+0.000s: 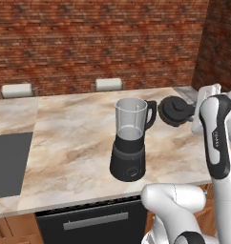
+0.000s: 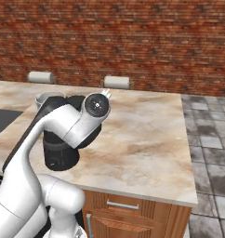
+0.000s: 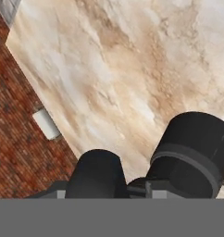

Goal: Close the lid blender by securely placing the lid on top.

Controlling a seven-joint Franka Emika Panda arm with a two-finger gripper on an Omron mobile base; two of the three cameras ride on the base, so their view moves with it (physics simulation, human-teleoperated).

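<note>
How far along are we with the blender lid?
Nothing seated yet: the blender has its jar mouth open. In hand: the lid is tilted beside the jar handle, by the gripper; whether it is gripped I cannot tell. Left: carry it over the mouth and press it down.

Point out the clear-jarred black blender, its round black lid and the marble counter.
clear-jarred black blender [image 1: 129, 164]: left base view, black base.
round black lid [image 1: 174, 110]: left base view, disc top.
marble counter [image 1: 74, 143]: left base view, bare surface.

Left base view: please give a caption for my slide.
Open clear-jar blender with black base on marble counter; round black lid held beside it.
</note>
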